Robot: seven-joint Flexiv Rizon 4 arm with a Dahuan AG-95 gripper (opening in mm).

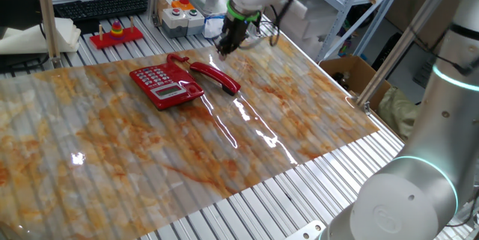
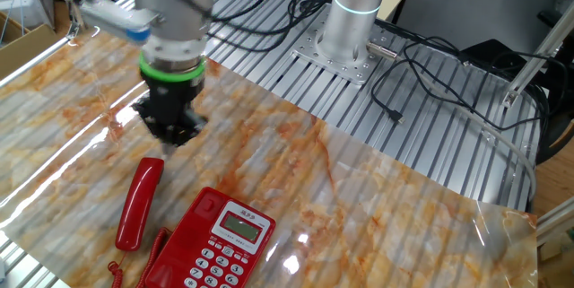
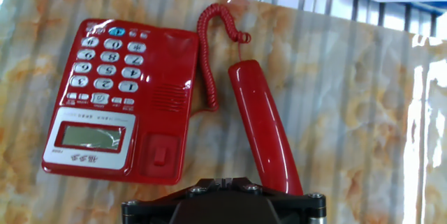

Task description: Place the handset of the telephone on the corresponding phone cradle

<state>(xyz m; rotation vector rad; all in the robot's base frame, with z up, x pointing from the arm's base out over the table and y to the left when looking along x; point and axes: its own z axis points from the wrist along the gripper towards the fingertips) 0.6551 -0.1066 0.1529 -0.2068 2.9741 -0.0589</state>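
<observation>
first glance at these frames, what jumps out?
The red telephone on the marbled orange table cover, its handset lying off the cradle on the cover beside it, joined by a coiled cord. The arm's claw hangs above the handset's far end, holding nothing.

The red handset (image 2: 139,203) lies on the marbled orange table cover (image 2: 359,189), just beside the red telephone (image 2: 211,248) and off its cradle (image 2: 170,252) — a coiled red cord (image 2: 121,272) joins them at the near edge. The gripper (image 2: 170,131) hangs above the cover near the handset's upper end, not touching it — its jaws are hidden under the black body. Behind stands the arm's silver base (image 2: 345,32) with black cables (image 2: 421,82).
</observation>
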